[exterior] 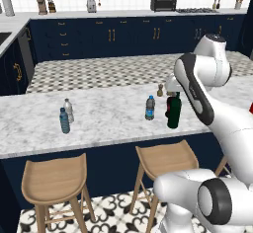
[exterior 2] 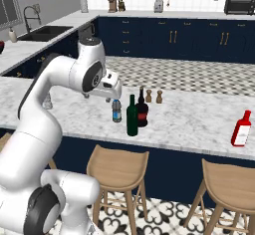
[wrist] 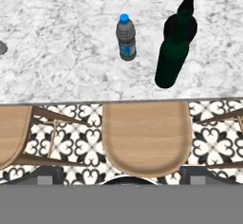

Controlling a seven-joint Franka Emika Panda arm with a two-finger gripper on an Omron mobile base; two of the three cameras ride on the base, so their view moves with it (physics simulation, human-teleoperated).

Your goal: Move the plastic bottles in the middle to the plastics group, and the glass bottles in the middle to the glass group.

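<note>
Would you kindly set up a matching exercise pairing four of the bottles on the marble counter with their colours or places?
Things:
1. tall slim bottle
2. squat bottle
3. small middle bottle
4. far-right bottle

Descriptions:
A. red, with a white label, alone near the counter's right end
B. dark green, nearest the stools
C. clear, with a dark blue label
D. blackish, with a red label, just behind the green one

Pairs: 1-B, 2-D, 3-C, 4-A
</note>
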